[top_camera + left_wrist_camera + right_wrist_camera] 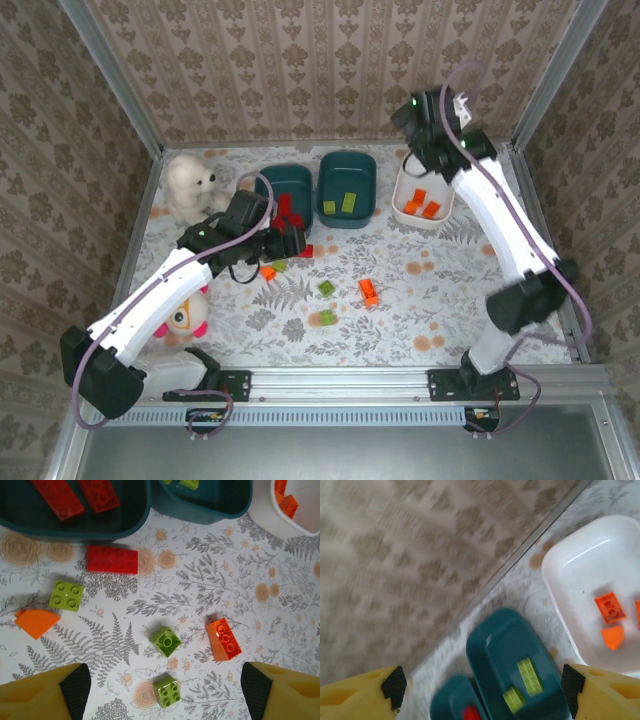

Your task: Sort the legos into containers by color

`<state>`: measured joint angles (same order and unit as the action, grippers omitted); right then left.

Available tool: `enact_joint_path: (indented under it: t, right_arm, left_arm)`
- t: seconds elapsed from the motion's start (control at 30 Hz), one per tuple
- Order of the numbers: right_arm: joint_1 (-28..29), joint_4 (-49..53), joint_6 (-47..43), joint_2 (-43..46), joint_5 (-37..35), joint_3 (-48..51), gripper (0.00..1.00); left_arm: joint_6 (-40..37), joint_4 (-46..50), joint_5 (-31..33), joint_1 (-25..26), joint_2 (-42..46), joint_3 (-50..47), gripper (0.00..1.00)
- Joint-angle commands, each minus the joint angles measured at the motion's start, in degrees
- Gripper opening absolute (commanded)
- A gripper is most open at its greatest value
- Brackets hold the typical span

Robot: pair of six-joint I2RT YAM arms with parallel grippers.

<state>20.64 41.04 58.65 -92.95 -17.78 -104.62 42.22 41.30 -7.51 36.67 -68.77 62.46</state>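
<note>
Loose legos lie on the floral mat: a red brick (112,559), green ones (66,595) (165,641) (167,691), an orange wedge (36,622) and an orange brick (224,638). My left gripper (165,686) hovers open above them, nothing between its fingers; from above it (290,243) sits just in front of the left teal tub (272,172), which holds red bricks. The middle teal tub (348,157) holds green bricks (529,676). The white tub (415,218) holds orange bricks (610,605). My right gripper (482,690) is open and empty, raised high over the tubs.
A white teddy bear (190,187) sits at the back left. A pink-and-white plush doll (185,318) lies under my left arm. Wallpapered walls and metal rails enclose the table on three sides.
</note>
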Motion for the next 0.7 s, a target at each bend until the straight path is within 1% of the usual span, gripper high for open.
enact_joint_path:
  t: [0.0,0.03,0.1,0.17,0.2,0.27,0.33,0.4,0.5,0.63,0.67]
  right_arm:
    - [5.7,-6.0,-21.3,10.1,8.1,16.0,0.84]
    - [7.9,-6.4,-23.1,12.7,9.8,20.6,0.84]
    - [14.4,-7.6,-27.6,20.9,13.2,31.0,0.84]
    - [21.0,-8.2,-29.1,26.6,14.7,39.1,0.83]
    - [24.6,-8.7,-29.3,29.3,14.6,43.1,0.82]
    - [31.3,-8.7,-28.0,32.9,10.8,48.4,0.82]
    - [36.0,-8.1,-26.0,34.6,8.2,52.1,0.82]
    - [39.5,-8.3,-24.8,34.4,6.9,54.2,0.81]
    - [42.8,-8.5,-24.9,32.2,5.1,53.6,0.81]
    - [43.3,-9.5,-25.1,30.0,5.0,52.1,0.81]
    - [43.4,-9.5,-25.2,29.8,4.8,51.8,0.81]
  left_arm:
    - [5.4,1.6,0.2,0.4,-0.6,-1.8,0.81]
    - [6.8,1.5,0.2,0.8,-1.3,-2.0,0.8]
    - [9.7,1.1,0.1,1.9,-3.2,-2.6,0.8]
    - [12.4,0.6,0.0,3.2,-5.0,-3.2,0.79]
    - [13.6,-0.1,-0.1,3.9,-6.1,-3.6,0.79]
    - [15.5,-1.2,0.2,4.8,-7.6,-4.2,0.78]
    - [17.6,-2.3,0.4,5.5,-8.7,-5.0,0.78]
    - [19.1,-2.8,1.0,5.9,-9.6,-5.3,0.78]
    - [20.8,-0.9,3.2,6.3,-11.0,-5.1,0.78]
    - [24.3,2.0,7.2,6.1,-11.2,-5.6,0.77]
    - [25.5,1.4,7.5,5.9,-11.1,-6.2,0.76]
